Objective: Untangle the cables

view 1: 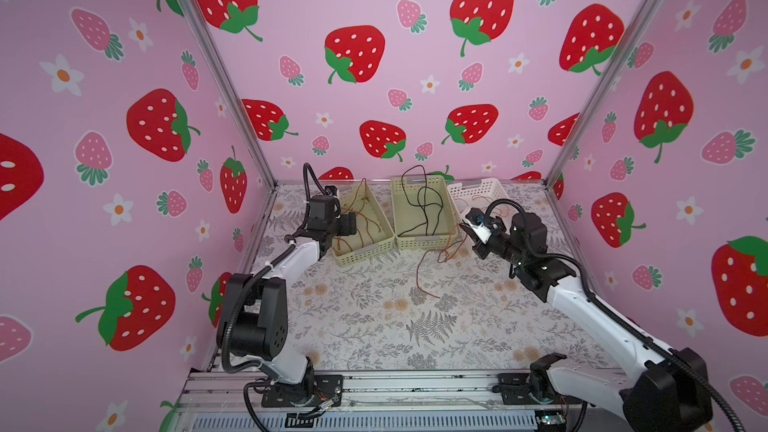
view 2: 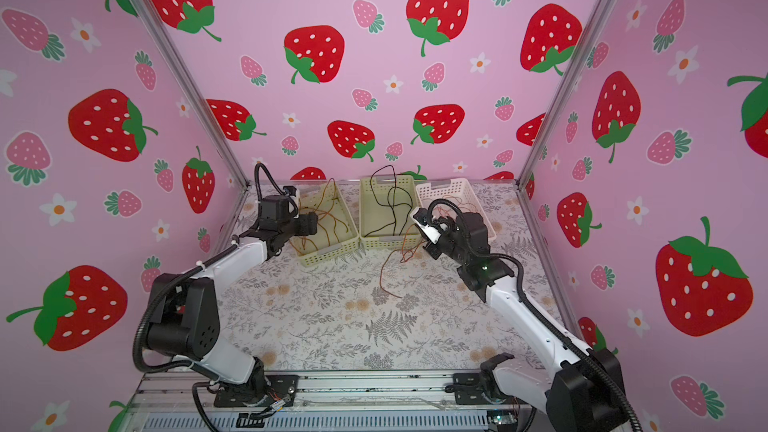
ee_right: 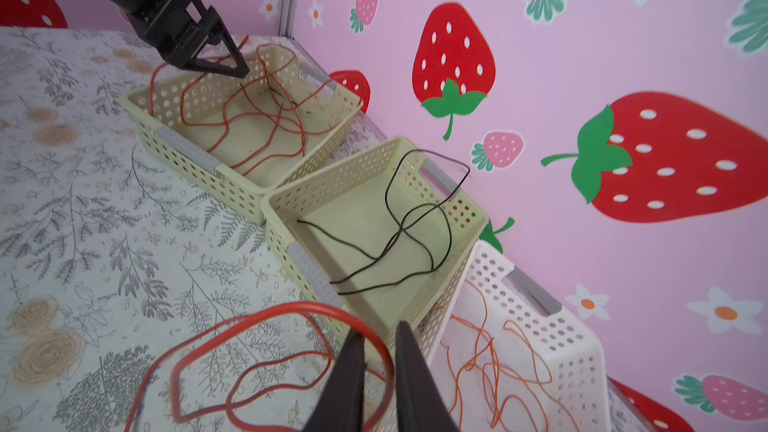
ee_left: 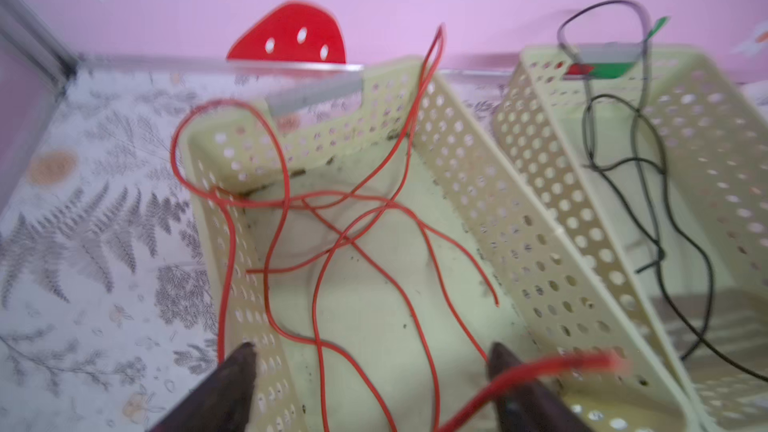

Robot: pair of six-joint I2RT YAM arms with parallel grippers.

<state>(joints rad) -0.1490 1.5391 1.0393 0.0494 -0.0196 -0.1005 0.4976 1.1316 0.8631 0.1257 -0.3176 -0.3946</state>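
Observation:
Several thin cables lie sorted by colour. Red cables (ee_left: 315,305) sprawl in the left cream basket (view 1: 365,249), black cables (ee_right: 401,229) in the middle cream basket (view 1: 419,238), and orange ones (ee_right: 490,351) in the white basket (view 1: 478,189). My left gripper (ee_left: 372,351) hovers over the left basket's near end with its jaws wide open. A blurred red cable end (ee_left: 582,363) crosses one finger, not pinched. My right gripper (ee_right: 379,328) sits by the middle basket's front corner, jaws nearly together on a looping red cable (ee_right: 307,305) that trails down onto the table (view 1: 419,276).
The three baskets stand side by side against the back wall. Pink strawberry walls close off the left, right and back. The floral tabletop (view 1: 395,326) stretches in front of the baskets to the metal rail at the front (view 1: 415,384).

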